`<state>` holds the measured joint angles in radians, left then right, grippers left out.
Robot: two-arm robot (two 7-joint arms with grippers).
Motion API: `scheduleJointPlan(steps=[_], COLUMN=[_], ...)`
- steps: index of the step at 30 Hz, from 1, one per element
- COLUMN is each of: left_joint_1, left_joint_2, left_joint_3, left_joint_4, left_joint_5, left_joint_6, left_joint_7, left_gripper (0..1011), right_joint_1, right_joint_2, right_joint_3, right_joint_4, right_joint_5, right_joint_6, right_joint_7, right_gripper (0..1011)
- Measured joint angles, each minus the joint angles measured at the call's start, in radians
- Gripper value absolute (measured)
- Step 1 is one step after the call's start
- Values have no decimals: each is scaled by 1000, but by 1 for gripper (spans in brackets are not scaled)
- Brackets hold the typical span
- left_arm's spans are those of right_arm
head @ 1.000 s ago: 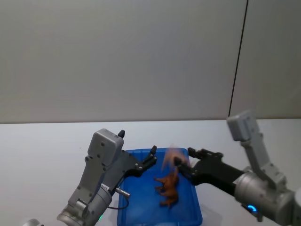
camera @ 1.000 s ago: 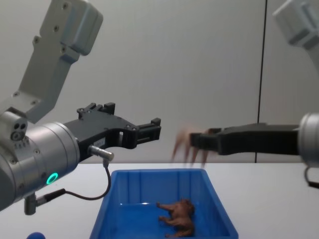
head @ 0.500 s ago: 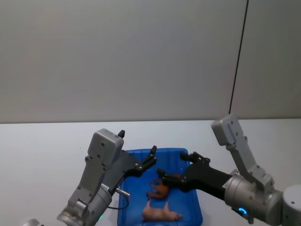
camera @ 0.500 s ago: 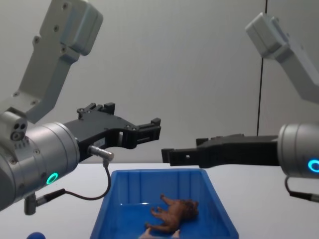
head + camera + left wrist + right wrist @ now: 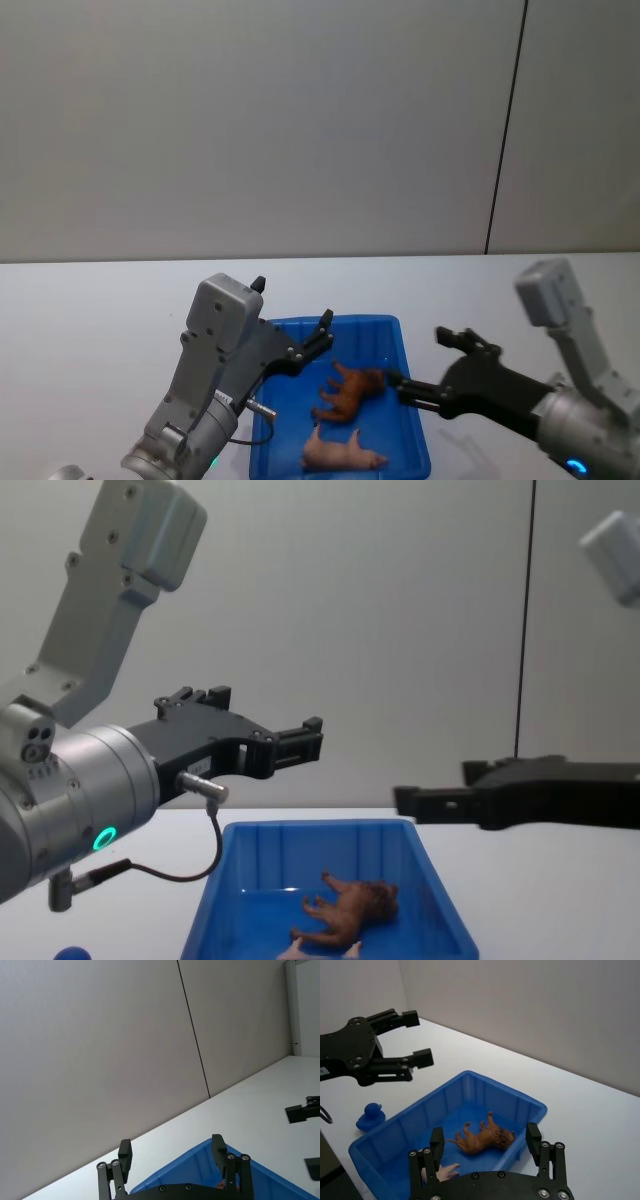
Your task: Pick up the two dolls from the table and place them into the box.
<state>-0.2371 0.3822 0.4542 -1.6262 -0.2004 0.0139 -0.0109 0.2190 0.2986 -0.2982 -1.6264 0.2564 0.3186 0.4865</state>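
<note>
The blue box sits on the white table between my arms. Both dolls lie inside it. The brown lion is on its side near the middle, and the pale pink pig lies closer to me. The lion and the pig also show in the right wrist view, and the lion in the chest view. My left gripper hangs open above the box's left part. Off the box's right rim, my right gripper hovers open and empty.
A small blue toy duck stands on the table outside the box, on the left arm's side. The duck shows at the chest view's bottom edge. A plain grey wall stands behind the table.
The right gripper let the pig go above the box, and it now lies inside beside the lion, which shifted. The right arm has drawn back to the right. The left arm stayed still.
</note>
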Motion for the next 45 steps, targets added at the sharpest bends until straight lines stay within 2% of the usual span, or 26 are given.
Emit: scheduleJointPlan(steps=[8,18,24,32,40,45], left_joint_1=[0,18,59,139,218,252], left_joint_2=[0,17,48,98,137,149], left_joint_3=[0,-7,-16,-24,-28,-29], left_joint_4=[0,-21,-63,-123,-156,-158], left_joint_5=[0,2,-4,-40,-84,-106], left_joint_6=[0,17,48,86,97,96], left_joint_7=[0,22,74,177,264,294], left_gripper=[1001,1002,1001,1001,1001,1001], right_joint_1=[-53,-87,-98,-107,-111,-112], right_joint_2=[62,100,112,122,126,129], right_joint_3=[39,64,72,78,81,82], right_joint_4=[-22,-36,-40,-43,-45,-45], right_joint_5=[61,102,115,124,129,131], right_joint_6=[-41,-71,-80,-87,-91,-92], right_joint_7=[-22,-36,-40,-43,-45,-45], right_gripper=[1001,1001,1001,1001,1001,1001])
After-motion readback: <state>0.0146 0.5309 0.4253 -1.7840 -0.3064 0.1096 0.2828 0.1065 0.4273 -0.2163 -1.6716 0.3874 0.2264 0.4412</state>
